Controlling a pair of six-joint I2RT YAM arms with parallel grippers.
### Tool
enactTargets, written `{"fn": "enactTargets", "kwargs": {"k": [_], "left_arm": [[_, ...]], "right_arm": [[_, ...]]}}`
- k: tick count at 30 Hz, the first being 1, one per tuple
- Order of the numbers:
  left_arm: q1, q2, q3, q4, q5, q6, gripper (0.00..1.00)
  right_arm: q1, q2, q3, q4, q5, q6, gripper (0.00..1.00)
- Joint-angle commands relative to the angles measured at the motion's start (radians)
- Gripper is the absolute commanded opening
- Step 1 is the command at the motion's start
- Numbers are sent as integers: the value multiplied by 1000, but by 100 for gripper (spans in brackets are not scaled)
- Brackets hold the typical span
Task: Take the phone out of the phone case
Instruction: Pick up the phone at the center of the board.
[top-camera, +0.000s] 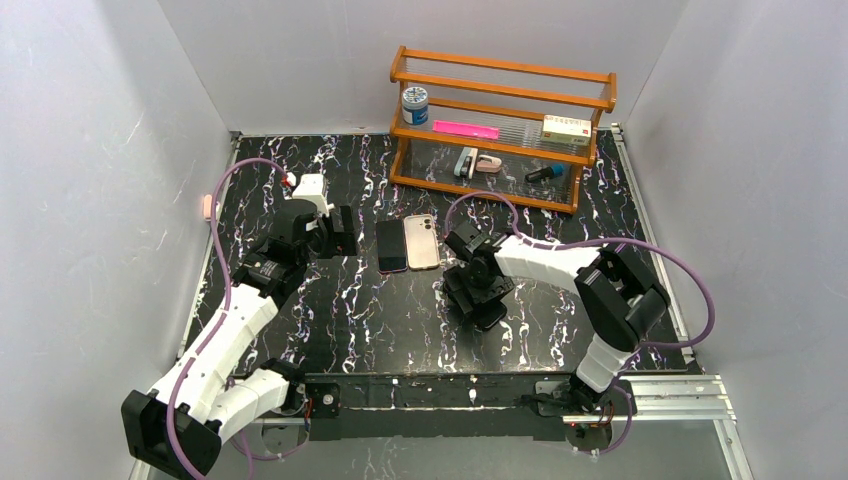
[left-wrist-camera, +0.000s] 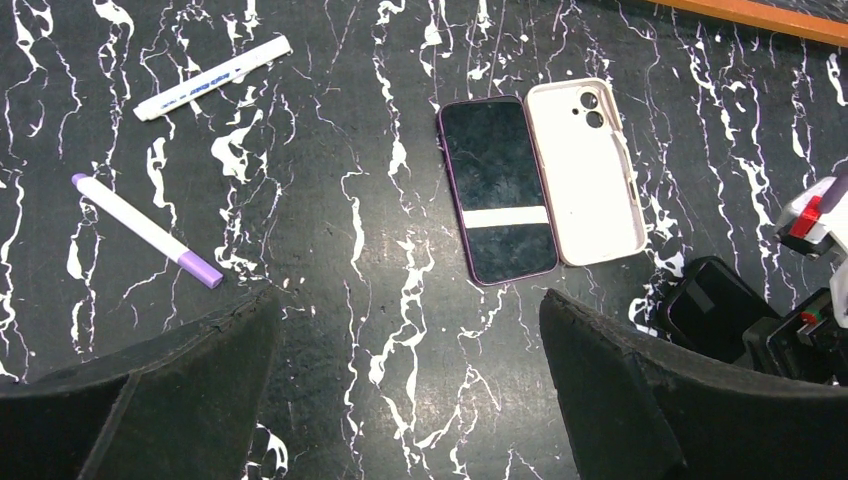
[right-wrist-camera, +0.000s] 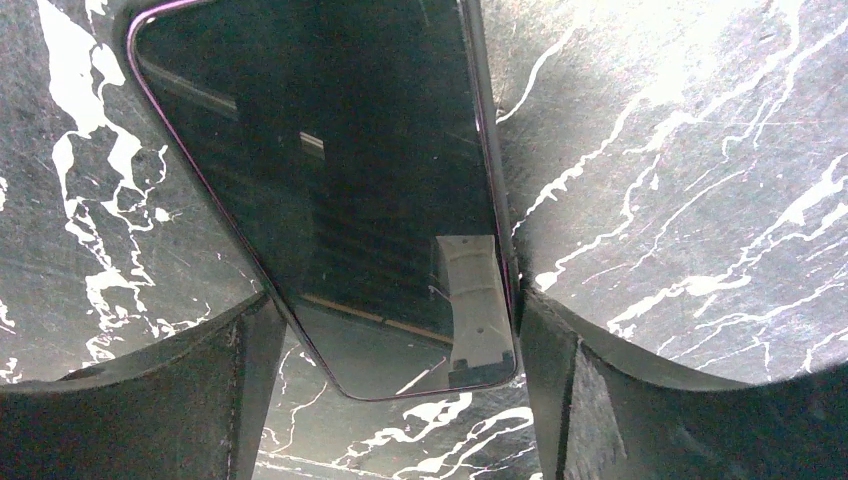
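A dark phone (top-camera: 391, 246) with a purple rim lies face up on the marble table, also in the left wrist view (left-wrist-camera: 497, 190). Right beside it lies a beige phone case (top-camera: 422, 241), inner side up and empty, with its camera cut-outs showing (left-wrist-camera: 585, 170). My left gripper (top-camera: 335, 230) is open and empty, hovering left of the pair (left-wrist-camera: 410, 400). My right gripper (top-camera: 487, 315) is right of the case and points down. In the right wrist view its fingers (right-wrist-camera: 395, 400) press both long edges of another dark, purple-rimmed phone (right-wrist-camera: 340, 180).
A wooden shelf rack (top-camera: 500, 130) with small items stands at the back. A white marker (left-wrist-camera: 213, 77) and a purple-capped marker (left-wrist-camera: 147, 230) lie on the table left of the phone. Grey walls enclose the table on three sides.
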Motion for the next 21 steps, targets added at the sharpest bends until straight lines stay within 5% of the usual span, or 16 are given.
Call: {"fn": "enactTargets", "kwargs": {"k": [1, 10, 21], "left_arm": [[6, -14, -10, 7, 41, -7, 98], [6, 28, -42, 6, 256, -126, 98], [1, 134, -130, 53, 476, -274, 98]], "right_arm": [[32, 50, -11, 15, 1, -9, 74], [43, -86, -70, 184, -115, -90, 30], [43, -166, -191, 486, -325, -145, 4]]}}
